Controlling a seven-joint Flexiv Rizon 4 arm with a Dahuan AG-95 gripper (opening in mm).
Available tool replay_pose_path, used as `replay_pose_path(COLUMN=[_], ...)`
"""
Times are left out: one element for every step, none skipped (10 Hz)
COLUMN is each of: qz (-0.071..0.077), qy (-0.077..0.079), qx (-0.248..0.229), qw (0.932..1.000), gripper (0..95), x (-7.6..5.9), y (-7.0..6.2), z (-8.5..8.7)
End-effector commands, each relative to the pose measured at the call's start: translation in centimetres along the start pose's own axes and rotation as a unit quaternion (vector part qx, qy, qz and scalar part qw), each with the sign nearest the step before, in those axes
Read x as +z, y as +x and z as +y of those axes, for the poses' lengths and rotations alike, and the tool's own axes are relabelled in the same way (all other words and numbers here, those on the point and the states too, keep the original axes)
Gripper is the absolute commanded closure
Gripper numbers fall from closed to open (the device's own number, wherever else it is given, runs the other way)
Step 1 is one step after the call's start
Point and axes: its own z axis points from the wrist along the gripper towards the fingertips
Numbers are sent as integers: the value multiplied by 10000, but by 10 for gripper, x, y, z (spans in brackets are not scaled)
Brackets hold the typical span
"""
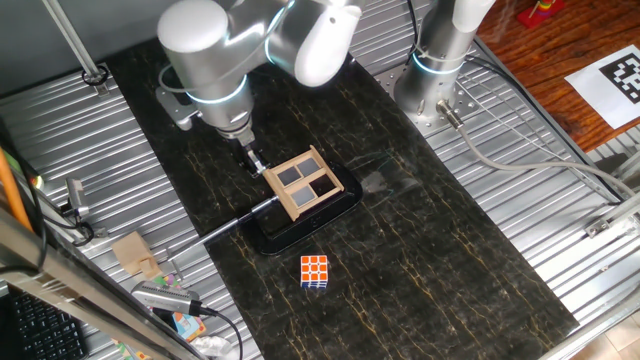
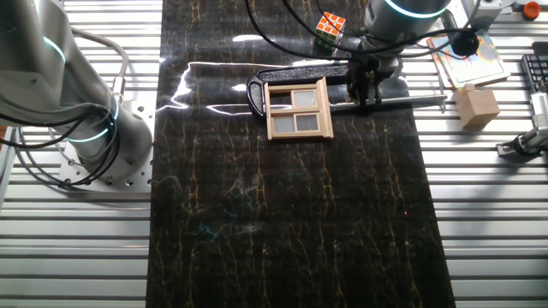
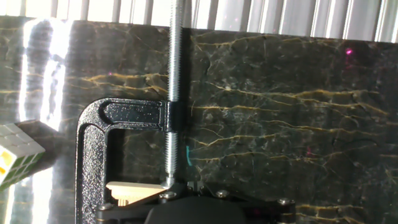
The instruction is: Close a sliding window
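The sliding window (image 1: pixel 305 182) is a small light-wood frame with four dark panes, lying on a black clamp base (image 1: pixel 345 203) in the middle of the dark mat. It also shows in the other fixed view (image 2: pixel 297 109). Only a corner of its wood (image 3: pixel 134 190) shows in the hand view. My gripper (image 1: pixel 256 163) points down just beside the frame's edge, over the clamp's screw rod. In the other fixed view the gripper (image 2: pixel 365 101) stands to the right of the frame. Its fingers look pressed together and hold nothing. Whether they touch the frame is unclear.
An orange-white puzzle cube (image 1: pixel 315 270) lies on the mat near the clamp, also in the hand view (image 3: pixel 15 152). The clamp's threaded rod (image 3: pixel 175 93) sticks out past the frame. A wooden block (image 2: pixel 477 104) and clutter lie off the mat. A second arm's base (image 1: pixel 435 70) stands at the mat's edge.
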Motion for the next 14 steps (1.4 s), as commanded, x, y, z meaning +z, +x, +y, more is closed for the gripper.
replay_pose_path(qz=[1, 7, 13, 5, 0, -4, -13, -31, -42, -54, -80, -91, -96, -113], qy=[22, 29, 38, 38, 30, 34, 35, 29, 34, 37, 44, 48, 46, 50], qx=[-3, 7, 2, 11, 30, 53, 75, 96, 98, 99, 98, 93, 90, 97], qw=[10000, 10000, 10000, 10000, 10000, 10000, 10000, 9999, 9999, 9999, 9999, 9999, 9999, 9999], gripper=[950, 950, 950, 950, 950, 950, 950, 950, 950, 950, 950, 950, 950, 950], x=[7, 11, 19, 25, 28, 35, 42, 49, 55, 60, 67, 71, 75, 79], y=[4, 8, 16, 22, 27, 33, 38, 43, 47, 51, 58, 62, 66, 71], z=[8, 13, 20, 24, 27, 33, 38, 43, 46, 49, 53, 55, 56, 58])
